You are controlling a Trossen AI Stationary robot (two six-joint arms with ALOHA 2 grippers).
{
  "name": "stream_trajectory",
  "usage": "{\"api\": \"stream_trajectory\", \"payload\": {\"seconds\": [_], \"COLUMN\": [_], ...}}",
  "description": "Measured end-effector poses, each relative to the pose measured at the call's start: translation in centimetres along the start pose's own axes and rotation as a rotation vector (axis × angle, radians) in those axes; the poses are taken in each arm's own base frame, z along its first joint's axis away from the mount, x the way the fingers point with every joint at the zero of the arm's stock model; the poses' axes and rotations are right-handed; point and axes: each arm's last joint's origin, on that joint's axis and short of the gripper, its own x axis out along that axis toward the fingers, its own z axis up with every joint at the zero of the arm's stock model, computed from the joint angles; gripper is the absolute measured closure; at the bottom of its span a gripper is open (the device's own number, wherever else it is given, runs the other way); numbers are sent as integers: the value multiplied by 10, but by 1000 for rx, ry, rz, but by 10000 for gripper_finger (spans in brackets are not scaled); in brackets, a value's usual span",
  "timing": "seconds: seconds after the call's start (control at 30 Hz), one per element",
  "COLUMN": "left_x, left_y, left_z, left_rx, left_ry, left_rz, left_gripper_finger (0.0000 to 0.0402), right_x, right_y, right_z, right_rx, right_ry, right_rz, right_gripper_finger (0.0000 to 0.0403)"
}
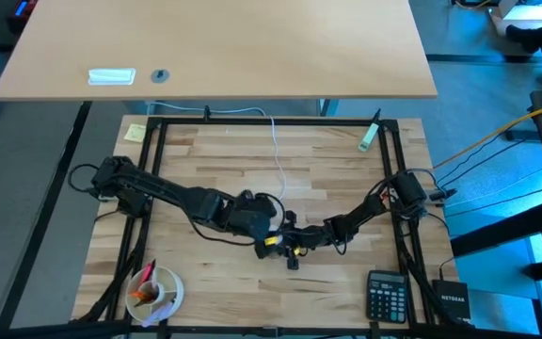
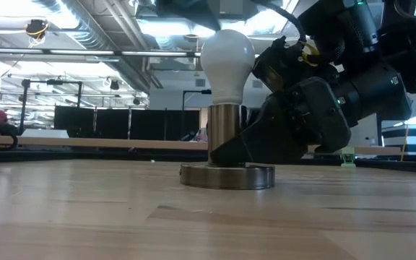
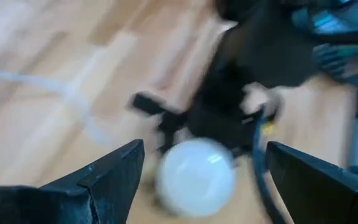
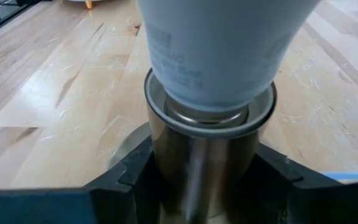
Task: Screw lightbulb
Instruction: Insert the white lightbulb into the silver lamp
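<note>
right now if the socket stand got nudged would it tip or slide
Probably slide: the socket stands on a wide flat base disc and the right gripper clamps its metal tube. The lightbulb on top raises the weight slightly and looks fragile.

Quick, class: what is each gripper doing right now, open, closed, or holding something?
Left gripper: open, fingers either side of the lightbulb, not touching it.
Right gripper: closed on the metal socket, steadying it.
</note>
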Motion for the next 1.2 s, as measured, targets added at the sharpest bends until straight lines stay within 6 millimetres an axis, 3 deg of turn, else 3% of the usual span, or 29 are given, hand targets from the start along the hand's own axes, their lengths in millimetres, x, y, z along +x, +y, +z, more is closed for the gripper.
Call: {"api": "stream_trajectory", "payload": {"seconds": [0.13, 0.33, 0.57, 0.67, 0.77, 0.97, 1.2], "left_x": [-7, -2, -30, -39, -42, -21, 12], "left_y": [2, 7, 13, 18, 22, 12, 5], "left_z": [9, 13, 3, -3, -1, 5, 7], "left_rx": [25, 118, 248, 243, 173, 121, 179], "left_ry": [66, 163, 312, 349, 277, 162, 179], "left_rz": [99, 22, -27, 40, 154, 158, 83], "left_gripper_finger": [75, 75, 75, 75, 75, 75, 75], "right_x": [0, 1, 1, 1, 1, 1, 1], "right_y": [-1, -7, -7, -7, -7, -7, -7], "right_z": [0, 0, 0, 0, 0, 0, 0], "right_rx": [1, 6, 5, 6, 6, 5, -13], "right_ry": [3, 0, 2, -2, -2, -2, -4], "right_rz": [-12, -22, -16, -15, -21, -25, -38], "right_gripper_finger": [224, 224, 224, 224, 224, 224, 224]}}
